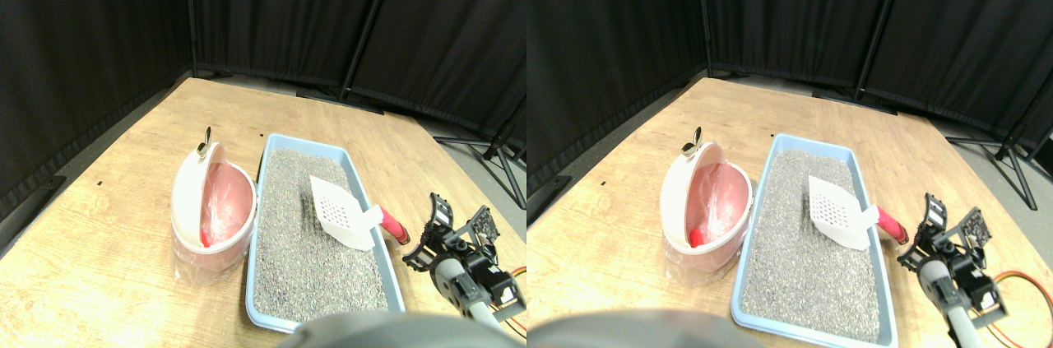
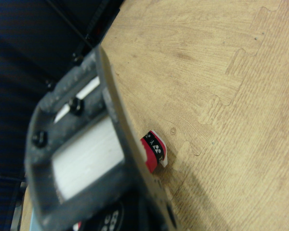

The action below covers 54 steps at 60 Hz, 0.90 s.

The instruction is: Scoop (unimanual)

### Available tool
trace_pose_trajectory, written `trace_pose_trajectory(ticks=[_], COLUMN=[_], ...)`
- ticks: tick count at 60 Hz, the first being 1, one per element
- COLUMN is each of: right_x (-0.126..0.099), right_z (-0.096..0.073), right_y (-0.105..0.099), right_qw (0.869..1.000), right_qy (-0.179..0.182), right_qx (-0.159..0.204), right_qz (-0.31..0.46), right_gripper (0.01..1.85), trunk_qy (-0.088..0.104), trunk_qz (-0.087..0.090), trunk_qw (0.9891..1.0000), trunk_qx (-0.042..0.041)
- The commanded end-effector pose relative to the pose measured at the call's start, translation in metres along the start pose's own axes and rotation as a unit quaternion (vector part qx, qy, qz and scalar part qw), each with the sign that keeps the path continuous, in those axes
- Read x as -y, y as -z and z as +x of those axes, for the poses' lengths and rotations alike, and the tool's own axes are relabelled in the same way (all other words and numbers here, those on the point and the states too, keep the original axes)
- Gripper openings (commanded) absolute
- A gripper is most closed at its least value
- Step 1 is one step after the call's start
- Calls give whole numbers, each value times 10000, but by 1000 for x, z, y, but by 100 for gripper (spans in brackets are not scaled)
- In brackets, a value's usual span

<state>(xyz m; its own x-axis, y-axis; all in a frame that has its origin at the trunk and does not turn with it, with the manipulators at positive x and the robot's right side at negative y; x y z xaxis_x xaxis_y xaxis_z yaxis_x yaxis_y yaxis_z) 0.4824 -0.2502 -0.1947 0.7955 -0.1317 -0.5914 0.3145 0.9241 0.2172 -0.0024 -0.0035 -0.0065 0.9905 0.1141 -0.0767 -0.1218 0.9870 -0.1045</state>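
Several black curtain panels (image 1: pixel 345 11) back wood-grain floor mats (image 1: pixel 123 225)

Lab/test setup, not home: black curtain panels (image 1: pixel 107 35) on stands w/ metal feet (image 1: pixel 502 159) enclose area; wood-look interlocking foam mat floor (image 1: pixel 107 257).

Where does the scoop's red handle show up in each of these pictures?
Stereo pair view: the red handle sticks out over the right rim of the blue litter tray, just left of the right gripper.
Wrist view: only its red tip peeks out beside the dark jaw frame.
Shared landmark: the wood-patterned floor, whose puzzle-edged mat seams show close up in the wrist view.
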Motion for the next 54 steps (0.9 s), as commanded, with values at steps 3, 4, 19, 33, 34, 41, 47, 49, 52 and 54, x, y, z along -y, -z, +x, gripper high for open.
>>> trace_pose_trajectory(ticks=[3, 4, 19, 33, 34, 41, 47, 49, 52, 54], right_x=[-4, -3, 3, 14, 14, 19, 21, 23, 24, 26], right_z=[-10, -12, -34, -42, -42, -46, -49, -51, -53, -54], right_y=[-5, -5, -1, 14, 14, 21, 25, 27, 29, 31], right_qw=[9990, 9986, 9840, 9667, 9667, 9580, 9505, 9469, 9437, 9434], right_qy=[-308, -345, -1181, -1370, -1370, -1410, -1467, -1524, -1556, -1568], right_qx=[328, 391, 1292, 2001, 2001, 2230, 2380, 2453, 2488, 2471], right_qz=[-37, 34, -339, -812, -812, -1127, -1357, -1411, -1531, -1558], right_gripper=[135, 134, 70, 5, 5, 5, 5, 5, 5, 5], trunk_qy=[-22, -22, 81, 179, 186, 271, 366, 399, 442, 470], trunk_qz=[-56, -56, 4, 92, 98, 162, 244, 272, 305, 324], trunk_qw=[10000, 10000, 9999, 9998, 9997, 9995, 9990, 9988, 9985, 9983], trunk_qx=[-48, -48, -68, -87, -87, -98, -108, -112, -113, -110])
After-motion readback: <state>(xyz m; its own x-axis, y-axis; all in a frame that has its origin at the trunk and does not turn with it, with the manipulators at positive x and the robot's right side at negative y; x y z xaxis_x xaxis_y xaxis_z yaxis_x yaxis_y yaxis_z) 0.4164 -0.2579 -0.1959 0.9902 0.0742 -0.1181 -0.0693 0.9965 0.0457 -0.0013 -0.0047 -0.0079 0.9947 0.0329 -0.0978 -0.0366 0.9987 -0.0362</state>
